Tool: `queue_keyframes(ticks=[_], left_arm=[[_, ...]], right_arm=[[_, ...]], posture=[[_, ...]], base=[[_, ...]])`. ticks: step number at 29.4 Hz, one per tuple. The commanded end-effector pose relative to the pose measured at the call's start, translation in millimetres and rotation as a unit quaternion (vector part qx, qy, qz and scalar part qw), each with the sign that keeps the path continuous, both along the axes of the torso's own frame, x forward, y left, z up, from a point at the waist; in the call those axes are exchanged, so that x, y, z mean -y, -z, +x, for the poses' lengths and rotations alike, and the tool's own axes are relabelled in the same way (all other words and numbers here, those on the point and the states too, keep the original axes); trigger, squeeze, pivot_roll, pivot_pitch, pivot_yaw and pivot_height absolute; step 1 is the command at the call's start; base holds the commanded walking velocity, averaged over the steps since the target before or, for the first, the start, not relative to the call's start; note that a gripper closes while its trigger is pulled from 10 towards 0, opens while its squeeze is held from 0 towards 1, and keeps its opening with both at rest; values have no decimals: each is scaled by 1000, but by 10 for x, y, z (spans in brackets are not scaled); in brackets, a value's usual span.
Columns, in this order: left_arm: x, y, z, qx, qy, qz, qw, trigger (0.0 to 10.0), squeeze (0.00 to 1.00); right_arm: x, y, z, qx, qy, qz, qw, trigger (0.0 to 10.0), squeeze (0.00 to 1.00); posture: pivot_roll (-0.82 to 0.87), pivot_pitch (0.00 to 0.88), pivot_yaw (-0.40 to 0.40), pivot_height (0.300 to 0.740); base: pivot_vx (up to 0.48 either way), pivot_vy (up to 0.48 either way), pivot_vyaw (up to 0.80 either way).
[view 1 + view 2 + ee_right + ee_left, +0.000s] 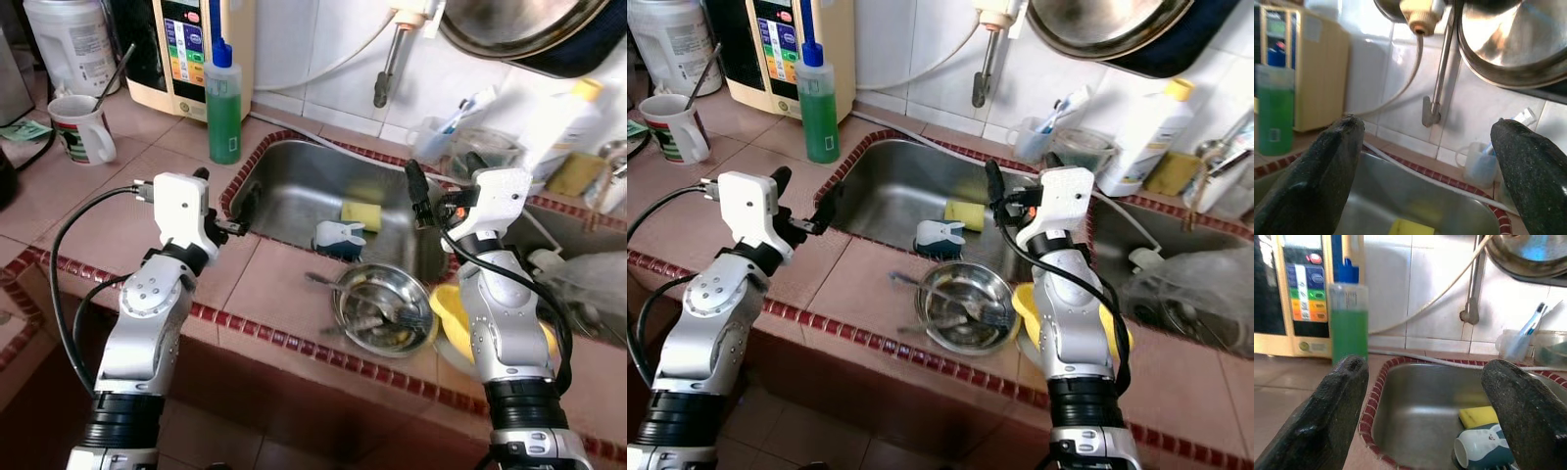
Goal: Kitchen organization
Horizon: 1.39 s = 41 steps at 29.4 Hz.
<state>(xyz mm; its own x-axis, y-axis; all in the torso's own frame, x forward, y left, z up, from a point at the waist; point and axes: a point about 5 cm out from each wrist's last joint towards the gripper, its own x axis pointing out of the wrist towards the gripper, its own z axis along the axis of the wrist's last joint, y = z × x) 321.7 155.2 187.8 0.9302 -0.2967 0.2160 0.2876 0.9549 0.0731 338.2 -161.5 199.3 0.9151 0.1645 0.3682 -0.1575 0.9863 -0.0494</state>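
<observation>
sink [294,201] is the biggest thing in play, sunk into the tiled counter [118,196], with a yellow sponge [361,214] and a tipped blue-and-white cup [338,239] on its floor. steel bowl [382,308] with cutlery sits on the counter's front edge, just beside the basin. green soap bottle [223,103] stands by the sink's far left corner.

risk, as i judge it: the bowl is close to the counter edge, so a careless sweep of the right arm could push it off; the upright bottle could topple if the left arm swings wide.

left gripper [240,211] hovers at the sink's left rim, fingers spread wide, empty. right gripper [419,196] hangs over the basin's right side, fingers equally apart, holding nothing.
</observation>
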Motion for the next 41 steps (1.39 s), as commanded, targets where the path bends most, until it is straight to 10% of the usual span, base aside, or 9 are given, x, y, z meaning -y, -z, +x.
queue_keyframes(ticks=[1,24,41], left_arm=[[71,-39,1,5,13,0,1000,10000,0],[137,-9,-114,19,90,42,995,10000,0],[192,-16,-129,16,115,25,993,10000,0]], right_arm=[[81,-7,-5,2,13,-5,1000,10000,0],[119,160,-99,-24,20,-19,999,10000,0],[128,183,-139,-30,26,-22,999,10000,0]], posture=[[146,0,-96,740],[132,0,-88,740],[117,0,-79,740]], base=[[-259,0,0],[-22,0,0],[0,-443,0]])
